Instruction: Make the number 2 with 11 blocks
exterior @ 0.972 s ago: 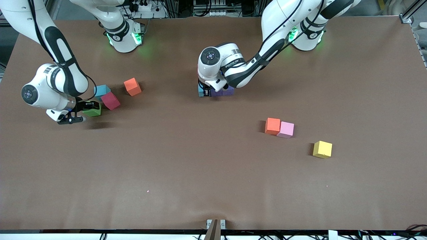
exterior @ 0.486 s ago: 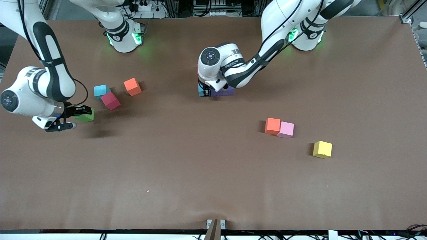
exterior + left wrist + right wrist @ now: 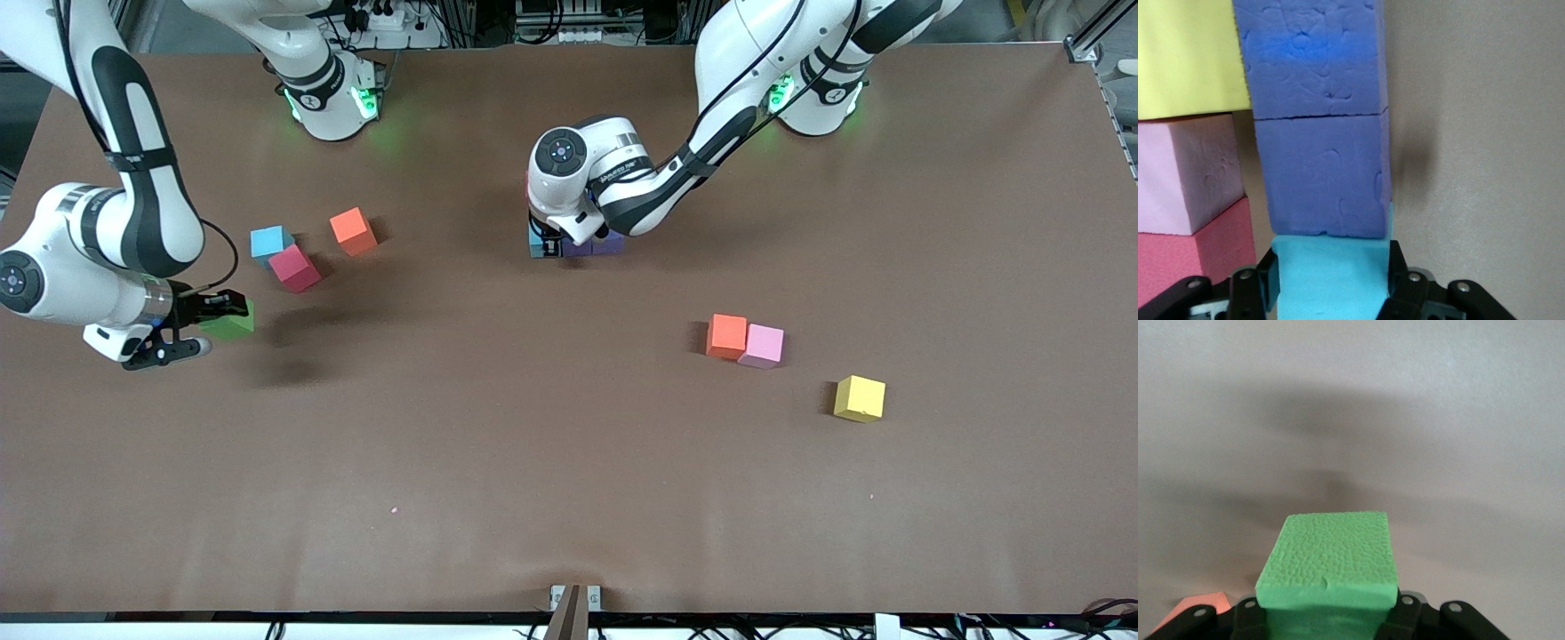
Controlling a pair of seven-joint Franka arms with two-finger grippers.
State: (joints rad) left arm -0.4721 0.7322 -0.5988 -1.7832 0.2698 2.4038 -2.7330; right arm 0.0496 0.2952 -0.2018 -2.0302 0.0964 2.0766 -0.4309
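My left gripper (image 3: 548, 245) is down at the table's middle, opening around a light blue block (image 3: 1331, 280) that butts against a row of two purple blocks (image 3: 1319, 120). Beside that row lie a yellow block (image 3: 1188, 57), a pink block (image 3: 1188, 173) and a red block (image 3: 1175, 263); in the front view the arm hides these. Toward the right arm's end, my right gripper (image 3: 222, 316) hangs above the table, shut on a green block (image 3: 1328, 550). The number 2 does not show as a whole digit.
Loose blocks near the right arm: light blue (image 3: 268, 241), red (image 3: 294, 268), orange (image 3: 353, 231). Toward the left arm's end, nearer the front camera, lie an orange-red block (image 3: 727, 336) touching a pink block (image 3: 763, 346), and a yellow block (image 3: 860, 398).
My right gripper has carried the green block away from the red and light blue blocks, toward the table's end. The left arm has stayed in place.
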